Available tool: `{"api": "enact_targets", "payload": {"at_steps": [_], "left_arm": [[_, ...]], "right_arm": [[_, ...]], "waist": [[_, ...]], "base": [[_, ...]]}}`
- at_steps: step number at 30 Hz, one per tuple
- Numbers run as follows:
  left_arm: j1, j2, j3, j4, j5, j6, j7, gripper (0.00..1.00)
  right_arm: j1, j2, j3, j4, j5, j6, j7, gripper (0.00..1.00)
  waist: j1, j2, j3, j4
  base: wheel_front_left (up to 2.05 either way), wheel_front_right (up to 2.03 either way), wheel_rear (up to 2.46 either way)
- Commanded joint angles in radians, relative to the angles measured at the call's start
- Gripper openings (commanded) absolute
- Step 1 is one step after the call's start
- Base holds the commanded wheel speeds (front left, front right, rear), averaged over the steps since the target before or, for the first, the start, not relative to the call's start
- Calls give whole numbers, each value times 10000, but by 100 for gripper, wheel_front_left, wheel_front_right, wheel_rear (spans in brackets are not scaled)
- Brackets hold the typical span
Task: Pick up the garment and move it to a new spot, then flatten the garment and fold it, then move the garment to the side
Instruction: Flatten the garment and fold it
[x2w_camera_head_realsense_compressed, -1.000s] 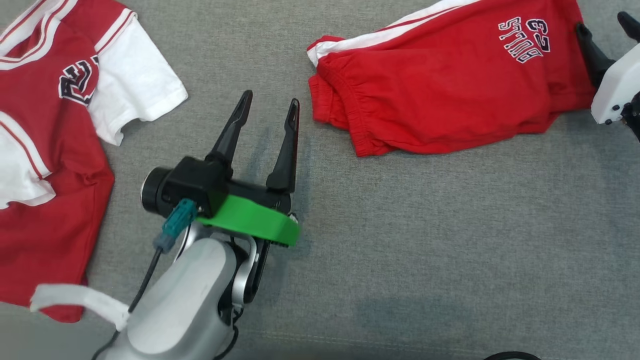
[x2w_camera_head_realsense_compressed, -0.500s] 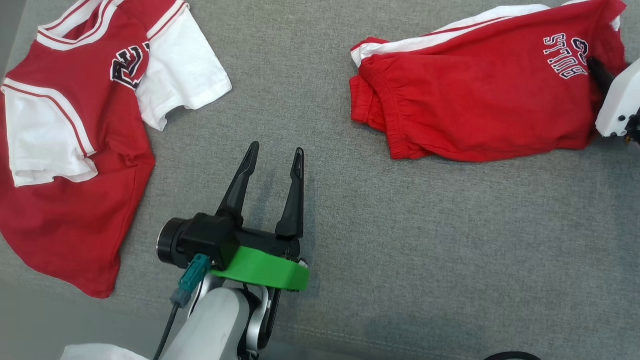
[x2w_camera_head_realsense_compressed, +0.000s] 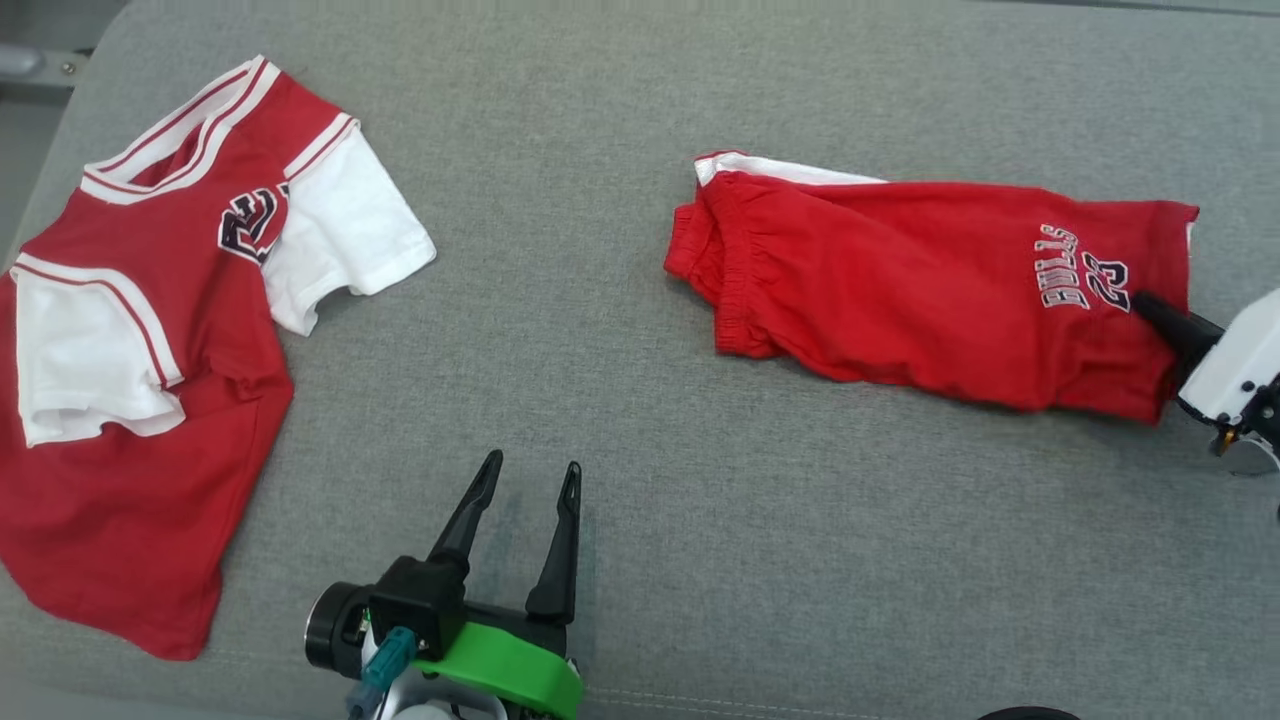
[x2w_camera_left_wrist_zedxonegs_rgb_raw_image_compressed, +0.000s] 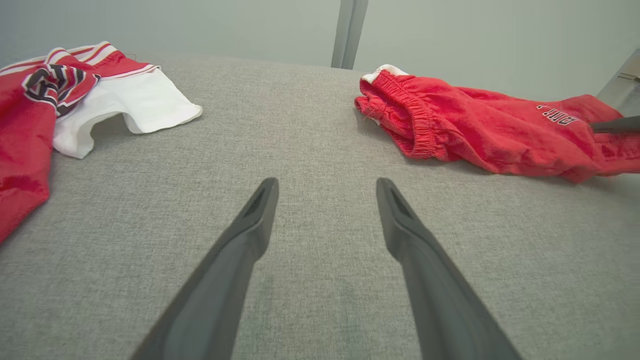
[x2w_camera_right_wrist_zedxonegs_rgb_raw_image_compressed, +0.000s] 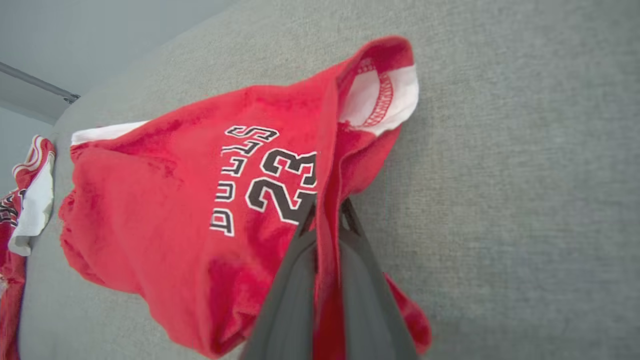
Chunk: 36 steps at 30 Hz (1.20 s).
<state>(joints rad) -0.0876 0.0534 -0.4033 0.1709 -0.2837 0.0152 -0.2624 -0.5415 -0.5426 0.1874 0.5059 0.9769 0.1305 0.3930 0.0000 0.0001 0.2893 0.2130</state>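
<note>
and here we go: the shorts (x2w_camera_head_realsense_compressed: 930, 300) lie stretched across the upper right of the head view, on the grey surface (x2w_camera_head_realsense_compressed: 800, 560). the elastic waistband points toward the middle of the frame and the leg hem sits out by the right edge. a white stripe peeks along the top edge near the waistband, and the dark print sits close to the hem.

the right gripper (x2w_camera_right_wrist_zedxonegs_rgb_raw_image_compressed: 327, 210) comes in from the right edge of the head view, and it is clamped on that hem. in the right wrist view the two dark fingers are pressed together with a ridge of red cloth pinched between them, just beside the "23" of the print. above the pinch the hem curls over and shows its white inside with red stitching. whether the cloth there is off the surface, i cannot tell.

over to the left gripper (x2w_camera_head_realsense_compressed: 533, 462), low in the head view and a little left of centre. its fingers are spread wide and point up the frame over bare grey surface. it is well apart from both garments. in the left wrist view the two fingers frame plain grey weave, with the shorts at the upper right.

the jersey (x2w_camera_head_realsense_compressed: 140, 400), red with white sleeves, lies spread and a bit rumpled down the left side of the head view. its neck is toward the upper left, and it is well apart from the shorts.
</note>
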Motion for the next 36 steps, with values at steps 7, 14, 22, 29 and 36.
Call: {"api": "enact_targets", "payload": {"at_steps": [7, 14, 22, 29, 36], "left_arm": [[190, -12, 198, 186, 415, -484, -31, 100], [352, -20, 91, 229, 424, -645, -31, 100], [533, -21, -47, 167, 341, -631, -31, 100], [326, -19, -10, 259, 404, -652, -31, 100], [53, -19, 45, 425, 455, -706, -32, 100]], "right_arm": [[1380, -230, -1602, 662, 364, 3, 371, 0], [1425, -615, -2754, 1687, -656, 3, -571, 0], [1058, -121, -2119, -1502, -595, 3, 2, 0], [1126, 1227, -404, -3664, -1205, 3, 965, 0], [758, 2375, 430, -2813, -2576, 3, 669, 0]], "waist": [[0, -1, -685, -814], [0, -1, -571, -860], [0, -1, -602, -999], [0, -1, -578, -1130], [0, -1, -517, -958]], "base": [[0, 0, 0], [0, 0, 0], [0, 0, 0], [0, 0, 0], [0, 0, 0]]}}
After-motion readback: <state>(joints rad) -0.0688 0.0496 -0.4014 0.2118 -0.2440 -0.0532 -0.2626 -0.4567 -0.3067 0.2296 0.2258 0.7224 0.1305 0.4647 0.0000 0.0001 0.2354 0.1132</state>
